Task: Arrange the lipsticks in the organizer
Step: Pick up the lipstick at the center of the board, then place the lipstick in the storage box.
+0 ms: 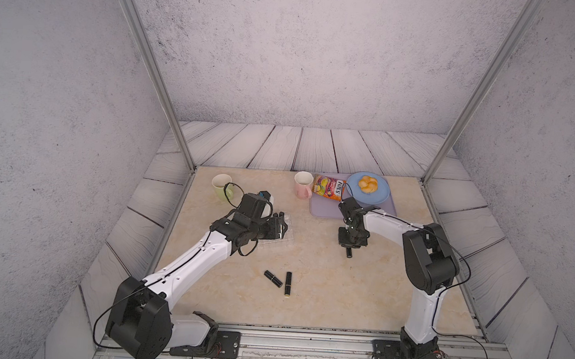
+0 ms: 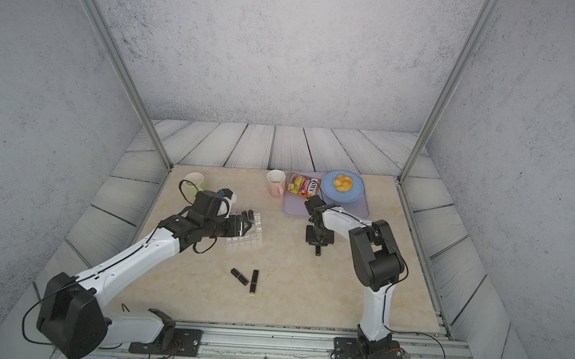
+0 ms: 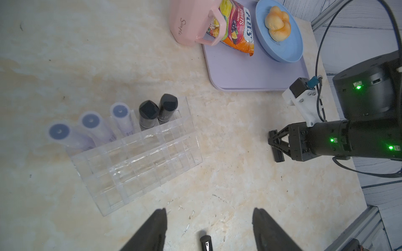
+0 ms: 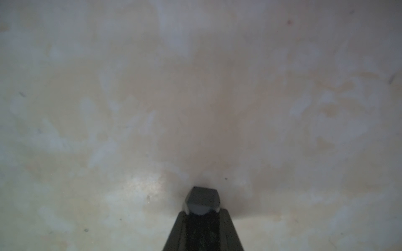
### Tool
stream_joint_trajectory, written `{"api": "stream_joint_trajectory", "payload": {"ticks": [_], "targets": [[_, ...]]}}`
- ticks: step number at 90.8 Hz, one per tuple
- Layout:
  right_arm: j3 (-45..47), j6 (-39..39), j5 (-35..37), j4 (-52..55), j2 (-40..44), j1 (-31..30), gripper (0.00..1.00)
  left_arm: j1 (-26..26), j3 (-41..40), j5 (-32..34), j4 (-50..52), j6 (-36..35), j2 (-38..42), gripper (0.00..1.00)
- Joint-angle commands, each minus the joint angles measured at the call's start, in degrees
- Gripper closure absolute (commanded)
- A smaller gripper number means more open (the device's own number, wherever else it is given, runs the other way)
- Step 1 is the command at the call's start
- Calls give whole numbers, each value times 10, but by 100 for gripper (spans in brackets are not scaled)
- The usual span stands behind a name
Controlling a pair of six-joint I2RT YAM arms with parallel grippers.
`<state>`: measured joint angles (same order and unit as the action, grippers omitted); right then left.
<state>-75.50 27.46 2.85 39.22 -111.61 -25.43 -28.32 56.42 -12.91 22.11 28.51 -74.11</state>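
The clear organizer (image 3: 139, 158) sits on the counter (image 1: 323, 292) at about 10 o'clock from the counter's centre. In both top views it is partly covered by the left arm's wrist. One edge row of its compartments holds five tubes standing side by side: three lilac lipsticks (image 3: 95, 128) and, next to them, two black lipsticks (image 3: 150, 115). The left pincer (image 3: 210, 210) hangs above the counter near the organizer, its fingers well apart. The right pincer (image 1: 349, 244) is at roughly 3 o'clock from the centre, pointed down and low over the surface. Its fingers are clamped on a third black lipstick (image 4: 202, 198), held crosswise with one end projecting toward 6 o'clock. Whether that tube touches the counter cannot be told. Two loose black lipsticks (image 1: 288, 283) lie flat at about 6 o'clock from the organizer, close together but not touching. At 1 o'clock a lilac tray (image 1: 332, 210) carries a candy bag (image 1: 328, 188) and a blue plate (image 1: 381, 196) with a bun (image 1: 368, 184). A pink mug (image 1: 303, 184) stands just beside the tray. A green mug (image 1: 222, 186) stands at 10 o'clock.
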Motion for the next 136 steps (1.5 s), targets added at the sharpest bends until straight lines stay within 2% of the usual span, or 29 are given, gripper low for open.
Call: {"api": "stream_joint_trajectory", "payload": {"ticks": [1,10,16,28,41,52,70,88,98,106,113,117,123,130,136], "targets": [[4,-14,-30,-38,52,-5,88,0,16,11,30,-11,29,31],[45,-71,-54,-145,149,-34,88,11,3,-55,14,-21,55,29],[101,-129,-66,-264,223,-71,88,14,-7,-91,-1,-24,68,29],[238,-269,-90,-510,332,-162,85,17,-12,-93,1,-38,84,29],[362,-374,-151,-742,365,-201,91,31,-9,-98,3,-46,107,29],[392,-393,-188,-820,378,-211,97,36,3,-100,22,-66,124,28],[400,-378,-218,-864,386,-218,99,36,6,-92,39,-81,127,28],[403,-348,-188,-889,371,-218,100,40,4,-74,38,-80,123,28],[410,-256,-44,-939,331,-217,100,54,-6,-8,38,-62,121,28],[410,-184,36,-1055,247,-216,100,87,-30,52,34,-21,102,28],[394,-145,50,-1188,150,-220,100,128,-49,58,35,12,73,28],[367,-144,47,-1187,119,-221,100,150,-57,42,35,23,60,29],[331,-184,32,-1194,79,-221,100,182,-70,19,30,27,52,29],[291,-225,27,-1194,39,-218,100,208,-89,14,20,23,56,29],[264,-223,22,-1194,6,-212,100,221,-102,16,14,22,65,29]]}}
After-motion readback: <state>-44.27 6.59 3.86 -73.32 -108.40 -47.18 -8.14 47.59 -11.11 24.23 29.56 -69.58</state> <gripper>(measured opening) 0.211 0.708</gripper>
